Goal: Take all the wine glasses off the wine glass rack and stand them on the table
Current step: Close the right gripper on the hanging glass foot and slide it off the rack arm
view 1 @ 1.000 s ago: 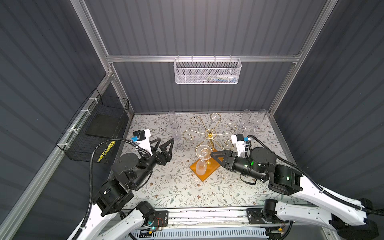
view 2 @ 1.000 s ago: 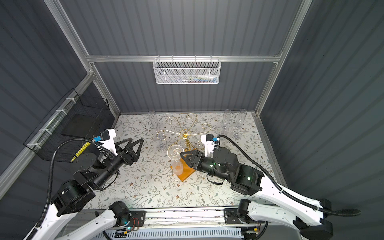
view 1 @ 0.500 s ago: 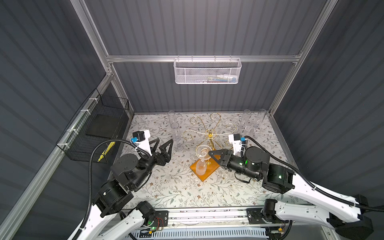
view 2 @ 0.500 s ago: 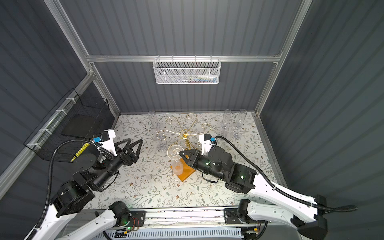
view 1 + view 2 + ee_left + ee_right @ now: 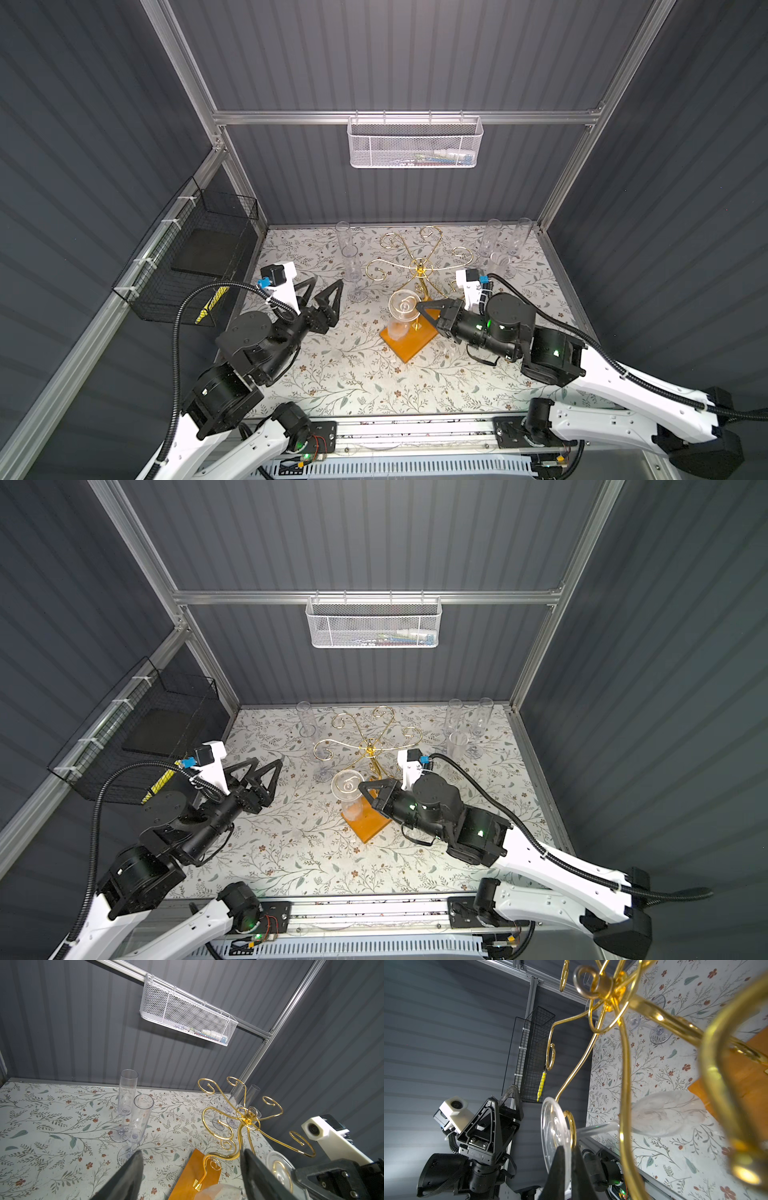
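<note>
wine glass (image 5: 400, 319): we see clear glass hanging bowl-down on the nearest scroll, its round foot on top.
wine glass rack (image 5: 420, 266): curled gold wire on a flat orange-brown wooden base.
right gripper (image 5: 568, 1148): black jaws clenched on the foot's thin rim.
left gripper (image 5: 325, 283): spread wide, empty, apart from the rack.

Polished gold metal wire on the wine glass rack (image 5: 420, 262), mirror-glossy; its base (image 5: 411, 345) orange-brown wood, smooth, low sheen. The wine glass (image 5: 668, 1113): clear and smooth at foot and stem, bowl cloudy, frosted-looking. The tabletop (image 5: 353, 374): matt floral-print cover. The mesh basket (image 5: 415, 145): white-coated metal. The wire basket (image 5: 187, 249): thin black metal. The right gripper (image 5: 569, 1147): matt black plastic.
</note>
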Robot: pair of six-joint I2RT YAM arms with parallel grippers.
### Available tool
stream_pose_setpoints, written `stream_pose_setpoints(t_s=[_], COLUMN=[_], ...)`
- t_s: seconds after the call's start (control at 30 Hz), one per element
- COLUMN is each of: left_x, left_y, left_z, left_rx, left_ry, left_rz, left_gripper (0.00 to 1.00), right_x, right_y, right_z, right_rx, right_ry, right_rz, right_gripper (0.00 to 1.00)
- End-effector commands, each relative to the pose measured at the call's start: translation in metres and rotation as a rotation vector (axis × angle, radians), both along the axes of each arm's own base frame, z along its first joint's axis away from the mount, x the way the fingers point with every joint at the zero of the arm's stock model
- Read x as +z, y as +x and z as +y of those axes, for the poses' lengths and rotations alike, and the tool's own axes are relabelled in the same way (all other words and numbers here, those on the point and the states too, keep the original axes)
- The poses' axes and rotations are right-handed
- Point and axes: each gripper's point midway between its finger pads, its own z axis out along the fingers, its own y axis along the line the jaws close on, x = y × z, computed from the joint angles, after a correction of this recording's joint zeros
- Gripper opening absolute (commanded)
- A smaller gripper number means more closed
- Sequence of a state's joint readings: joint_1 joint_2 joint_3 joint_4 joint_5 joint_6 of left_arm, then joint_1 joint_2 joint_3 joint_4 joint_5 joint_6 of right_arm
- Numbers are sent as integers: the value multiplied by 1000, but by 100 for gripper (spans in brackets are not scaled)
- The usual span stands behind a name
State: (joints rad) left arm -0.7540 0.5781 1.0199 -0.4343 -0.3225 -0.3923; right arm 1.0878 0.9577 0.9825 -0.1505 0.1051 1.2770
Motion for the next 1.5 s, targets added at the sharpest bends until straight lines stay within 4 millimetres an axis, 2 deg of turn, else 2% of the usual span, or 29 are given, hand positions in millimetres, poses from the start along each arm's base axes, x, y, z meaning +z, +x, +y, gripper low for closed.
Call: stream_pose_setpoints(t_s=[0.0,0.2,0.47,0.63,0.9,1.03,1.2,1.47], left_x=[-3,1,1,0,0,0,0,2], left_y=[-2,-5,-5,-6,-8,-8,-8,-8], left_z=[5,9,12,13,18,19,19,17], left_rx=[12,21,30,31,44,49,48,40], left_ry=[28,26,33,39,47,47,50,42], left_rz=[-9,-24,-30,-33,-37,-37,-36,-34], left_gripper=[75,75,75,75,76,76,76,76], right_x=[5,20,33,42,51,51,52,46], right_y=[-1,-7,-12,-6,8,12,16,11], right_z=[-3,-8,11,16,13,9,-6,-25], right_rx=[-17,-14,50,33,-48,-77,-137,-164], right_ry=[7,-4,26,26,20,3,-10,8], right_rz=[-2,-37,-26,-34,-38,-38,-42,-20], right_gripper=[0,0,0,0,0,0,0,0])
